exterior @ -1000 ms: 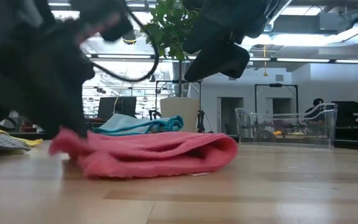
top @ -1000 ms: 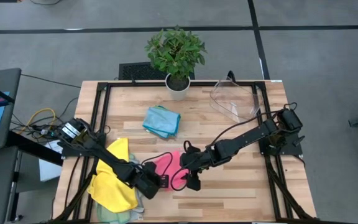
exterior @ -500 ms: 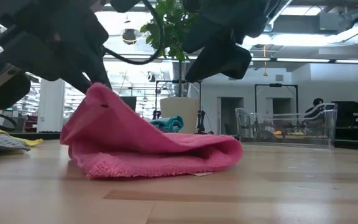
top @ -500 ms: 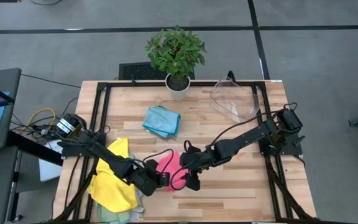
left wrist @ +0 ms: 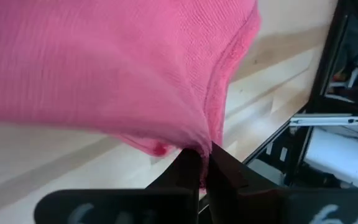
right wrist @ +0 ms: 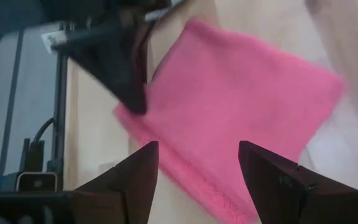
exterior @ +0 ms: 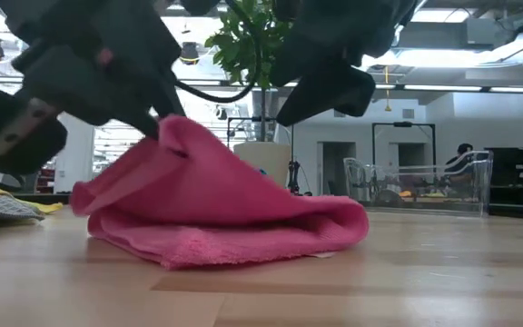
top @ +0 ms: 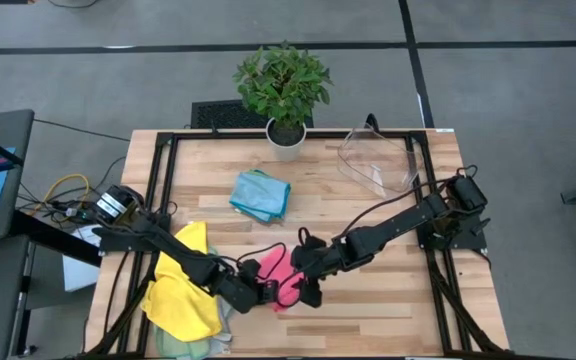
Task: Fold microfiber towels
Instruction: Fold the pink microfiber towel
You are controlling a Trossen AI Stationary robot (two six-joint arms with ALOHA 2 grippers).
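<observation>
Here, notes by item, from the towel outward.

Pink towel [top: 280,272]: lies on the front middle of the table, between the two grippers. In the low view [exterior: 216,213] one corner is lifted into a peak and carried over the rest, which rests on the wood in a folded roll.

Left gripper [top: 265,292]: at the pink towel's near-left edge, fingers pinched tight on the raised corner. In the left wrist view [left wrist: 202,163] the cloth hangs from the closed tips.

Right gripper [top: 308,290]: just beside the pink towel on its right side, above it. Its two fingers [right wrist: 135,180] stand apart with the cloth showing between them; holding nothing.

Yellow towel [top: 180,288]: front left of the table, partly under the left arm, spread loosely.

Pale towel [top: 193,345]: at the front-left edge, mostly covered by the yellow one; its exact colour is hard to tell.

Blue towel [top: 260,194]: folded, back of centre, well apart from both grippers.

Potted plant [top: 284,92]: white pot at the table's back edge, middle.

Clear plastic bin [top: 376,160]: back right corner; in the low view it stands upright behind the pink towel, far off.

Table [top: 388,320]: light wood planks, black frame around it.
</observation>
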